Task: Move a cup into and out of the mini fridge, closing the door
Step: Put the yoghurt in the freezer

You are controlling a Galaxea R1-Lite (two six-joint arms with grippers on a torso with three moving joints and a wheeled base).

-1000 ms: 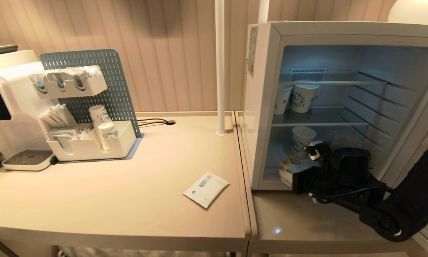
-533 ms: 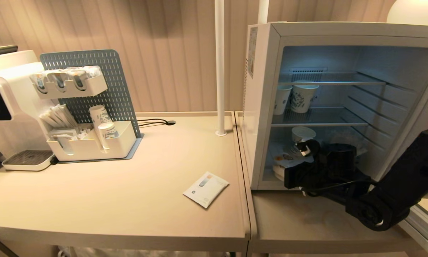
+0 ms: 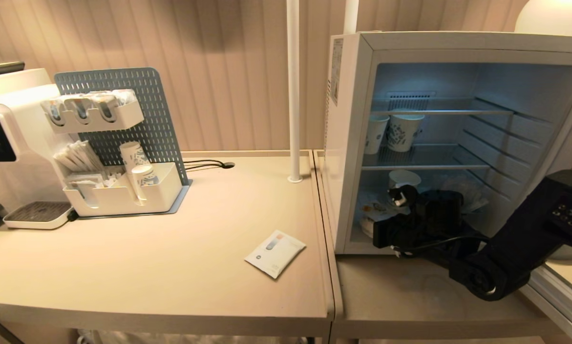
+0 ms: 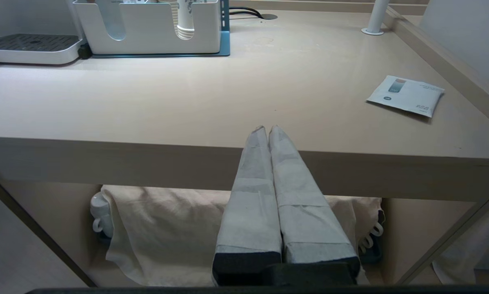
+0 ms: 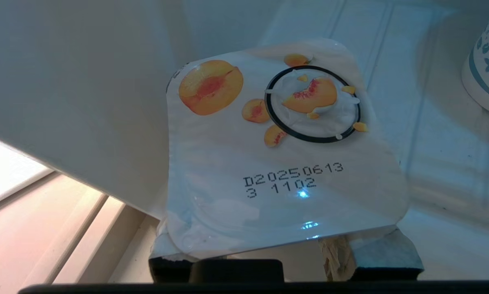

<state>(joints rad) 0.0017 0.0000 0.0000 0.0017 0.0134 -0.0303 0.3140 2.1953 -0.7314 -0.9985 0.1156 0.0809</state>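
White plastic with peach pictures on its peel lid, the cup (image 5: 285,147) sits clamped in the right gripper (image 3: 369,224), whose padded fingers (image 5: 371,253) close on its sides beneath the lid's edge. In the head view the cup (image 3: 374,212) is just inside the mini fridge (image 3: 353,143), low in the bottom compartment by the front left corner of the fridge floor, close to the left wall. The black right arm (image 3: 505,248) reaches in from the right across the lower bench (image 3: 410,301) on which the fridge stands. A blue-patterned paper cup (image 3: 403,180) stands on the fridge floor behind the gripper, and its edge shows in the right wrist view beside the tub. Two more paper cups (image 3: 396,131) stand on the wire shelf (image 3: 424,165) above, toward its left end. The fridge stands open, its lit inside plain to see; a strip of the door (image 3: 560,291) shows at the right edge of the head view. On the larger bench (image 3: 171,267) to the left, a flat white sachet (image 3: 275,252) lies near the front right corner, a white organiser (image 3: 123,196) with a blue pegboard stands toward the back left, and a white drinks machine (image 3: 9,143) stands at the left edge. The left gripper (image 4: 267,134) hangs in front of that bench's front edge, fingers pressed together and holding nothing.
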